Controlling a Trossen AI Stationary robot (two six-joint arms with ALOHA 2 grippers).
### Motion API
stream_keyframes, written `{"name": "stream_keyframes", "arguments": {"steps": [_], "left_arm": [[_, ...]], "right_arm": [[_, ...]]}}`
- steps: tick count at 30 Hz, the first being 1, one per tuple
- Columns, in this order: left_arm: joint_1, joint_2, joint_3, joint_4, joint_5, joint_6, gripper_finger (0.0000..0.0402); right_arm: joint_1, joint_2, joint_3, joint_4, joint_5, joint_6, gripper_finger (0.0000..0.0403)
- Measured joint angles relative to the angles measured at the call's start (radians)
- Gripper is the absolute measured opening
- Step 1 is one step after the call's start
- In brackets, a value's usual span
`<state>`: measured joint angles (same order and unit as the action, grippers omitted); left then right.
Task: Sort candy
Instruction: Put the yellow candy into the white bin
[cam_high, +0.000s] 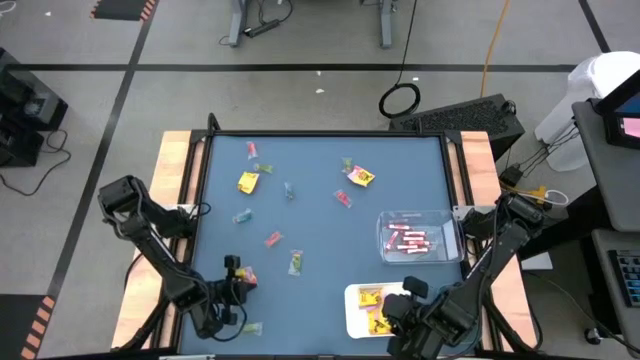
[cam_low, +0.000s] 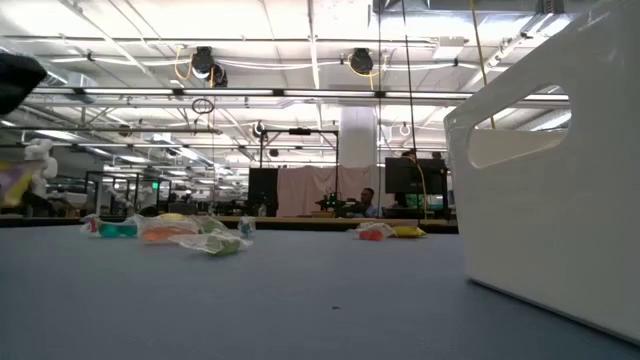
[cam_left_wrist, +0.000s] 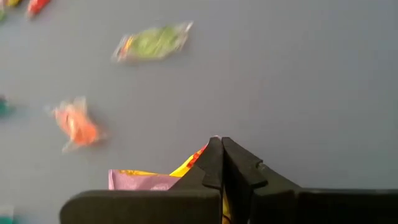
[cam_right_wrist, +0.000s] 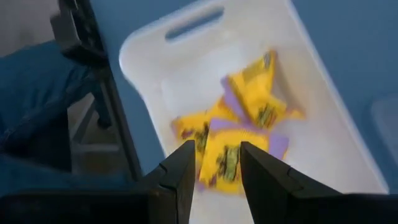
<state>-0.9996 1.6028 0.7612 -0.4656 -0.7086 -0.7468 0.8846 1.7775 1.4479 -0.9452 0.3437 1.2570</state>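
Candy lies scattered on the blue table: yellow packets (cam_high: 248, 181) (cam_high: 361, 176), red pieces (cam_high: 272, 239), green pieces (cam_high: 296, 262) and teal pieces (cam_high: 242, 215). My left gripper (cam_left_wrist: 221, 146) is at the near left (cam_high: 236, 280), shut on a yellow packet with a purple edge (cam_left_wrist: 146, 180). My right gripper (cam_right_wrist: 214, 163) hangs open above the white tray (cam_high: 352, 300) at the near right. That tray holds several yellow packets (cam_right_wrist: 249, 106). Nothing is between the right gripper's fingers. My left gripper pinches the yellow packet between its two fingertips, at a corner (cam_left_wrist: 194, 160) beside the fingers. The fingers come slanting down from the near left. The rest of the packet lies behind and under the fingers, partly hidden. Whether it is clear of the table I cannot tell.
A clear tray (cam_high: 450, 240) with pink-red sticks (cam_high: 408, 238) stands at the right, beyond the white tray. A green piece (cam_left_wrist: 152, 42) and an orange-red piece (cam_left_wrist: 76, 124) lie just ahead of the left gripper. Another green piece (cam_high: 251, 328) lies near the front edge.
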Motion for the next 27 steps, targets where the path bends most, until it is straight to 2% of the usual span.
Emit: {"name": "stream_keyframes", "arguments": {"steps": [4, 8, 11, 14, 17, 20, 23, 27], "left_arm": [[-0.004, -0.033, 0.017, -0.02, -0.006, 0.011, 0.0003], [-0.014, -0.07, 0.046, -0.012, -0.047, 0.1, 0.0002], [-0.014, -0.106, 0.066, 0.014, -0.051, 0.23, 0.0002], [-0.013, -0.145, 0.068, 0.136, -0.033, 0.442, 0.0001], [-0.007, -0.179, 0.068, 0.286, 0.038, 0.65, 0.0001], [0.009, -0.204, 0.068, 0.431, 0.129, 0.828, 0.0001], [0.037, -0.22, 0.068, 0.529, 0.232, 0.958, 0.0001], [0.095, -0.224, 0.069, 0.599, 0.366, 1.047, 0.0]], "right_arm": [[-0.002, 0.0, 0.0, 0.054, 0.072, -0.068, 0.0116], [-0.005, 0.0, 0.0, 0.174, 0.119, -0.191, 0.0116], [-0.007, 0.0, 0.0, 0.339, 0.225, -0.402, 0.0116], [-0.021, 0.025, 0.0, 0.554, 0.327, -0.707, 0.0116], [-0.05, 0.08, 0.0, 0.755, 0.339, -1.033, 0.0119], [-0.092, 0.137, 0.0, 0.919, 0.339, -1.26, 0.013], [-0.146, 0.177, 0.0, 1.03, 0.342, -1.364, 0.015], [-0.209, 0.206, 0.0, 1.121, 0.335, -1.476, 0.0184]]}}
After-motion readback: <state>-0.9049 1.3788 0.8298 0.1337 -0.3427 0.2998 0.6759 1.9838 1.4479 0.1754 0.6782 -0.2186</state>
